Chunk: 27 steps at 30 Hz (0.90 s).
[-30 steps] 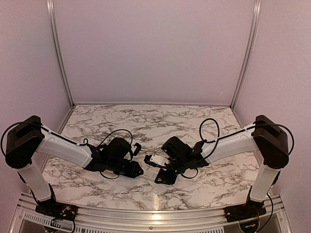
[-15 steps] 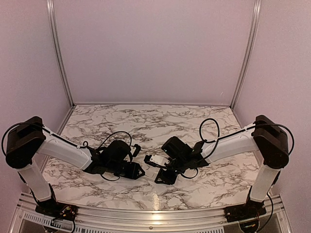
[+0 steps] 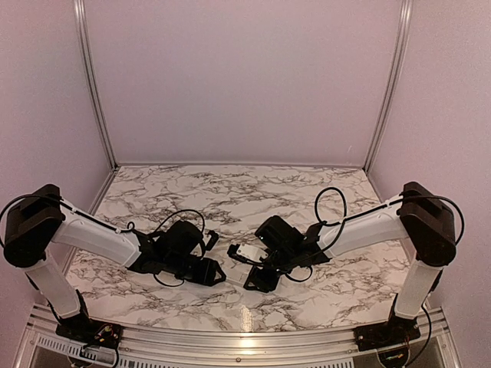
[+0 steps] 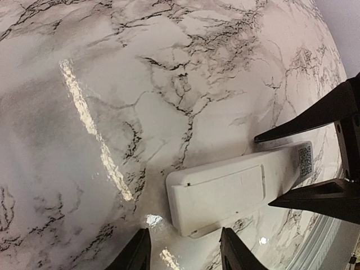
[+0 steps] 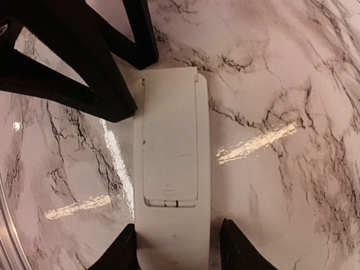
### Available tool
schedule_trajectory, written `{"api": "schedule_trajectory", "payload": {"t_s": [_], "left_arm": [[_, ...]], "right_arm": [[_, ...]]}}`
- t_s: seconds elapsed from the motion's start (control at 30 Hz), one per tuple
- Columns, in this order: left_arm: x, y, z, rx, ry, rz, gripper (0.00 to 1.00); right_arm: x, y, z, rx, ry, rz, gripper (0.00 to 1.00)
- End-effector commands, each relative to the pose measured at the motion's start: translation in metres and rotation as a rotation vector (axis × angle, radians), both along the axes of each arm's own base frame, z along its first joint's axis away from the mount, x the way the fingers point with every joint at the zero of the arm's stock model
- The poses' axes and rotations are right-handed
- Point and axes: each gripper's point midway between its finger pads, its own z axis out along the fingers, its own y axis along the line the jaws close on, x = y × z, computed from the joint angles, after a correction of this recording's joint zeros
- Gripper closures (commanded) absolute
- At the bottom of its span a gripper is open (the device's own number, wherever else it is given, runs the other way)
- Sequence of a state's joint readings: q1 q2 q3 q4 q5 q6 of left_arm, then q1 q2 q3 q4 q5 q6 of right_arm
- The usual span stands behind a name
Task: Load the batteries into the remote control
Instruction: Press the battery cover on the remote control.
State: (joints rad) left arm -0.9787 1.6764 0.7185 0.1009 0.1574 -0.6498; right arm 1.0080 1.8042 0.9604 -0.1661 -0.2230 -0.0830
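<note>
The remote control (image 5: 171, 163) lies on the marble table with its back up and its battery cover shut. It also shows in the top view (image 3: 247, 251) and in the left wrist view (image 4: 225, 194). My right gripper (image 5: 179, 247) straddles one end of it, fingers against its sides; it shows in the top view (image 3: 247, 265) too. My left gripper (image 4: 185, 253) is open and empty just short of the remote's other end, and shows in the top view (image 3: 218, 273). Its black fingers (image 5: 73, 62) show at that end. The batteries are out of view.
The marble table (image 3: 230, 192) is bounded by pale walls with metal rails at the back and sides. Black cables loop from both wrists over the table near the grippers. A metal rail runs along the near edge.
My left gripper has shifted slightly beside the remote's end. The right arm and the remote have not moved.
</note>
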Motion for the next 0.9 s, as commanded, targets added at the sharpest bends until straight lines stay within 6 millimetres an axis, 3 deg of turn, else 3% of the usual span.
{"api": "schedule_trajectory", "payload": {"t_s": [0.0, 0.3, 0.87], "left_arm": [[-0.013, 0.028, -0.023, 0.121, 0.065, -0.016, 0.55], [0.001, 0.02, 0.001, 0.036, 0.022, -0.004, 0.55], [0.02, 0.0, 0.032, -0.065, -0.054, -0.017, 0.64]], "right_arm": [[0.0, -0.005, -0.01, -0.045, -0.006, -0.005, 0.51], [0.002, -0.003, -0.003, -0.034, -0.016, -0.004, 0.5], [0.013, 0.021, 0.01, 0.007, -0.047, 0.035, 0.47]]}}
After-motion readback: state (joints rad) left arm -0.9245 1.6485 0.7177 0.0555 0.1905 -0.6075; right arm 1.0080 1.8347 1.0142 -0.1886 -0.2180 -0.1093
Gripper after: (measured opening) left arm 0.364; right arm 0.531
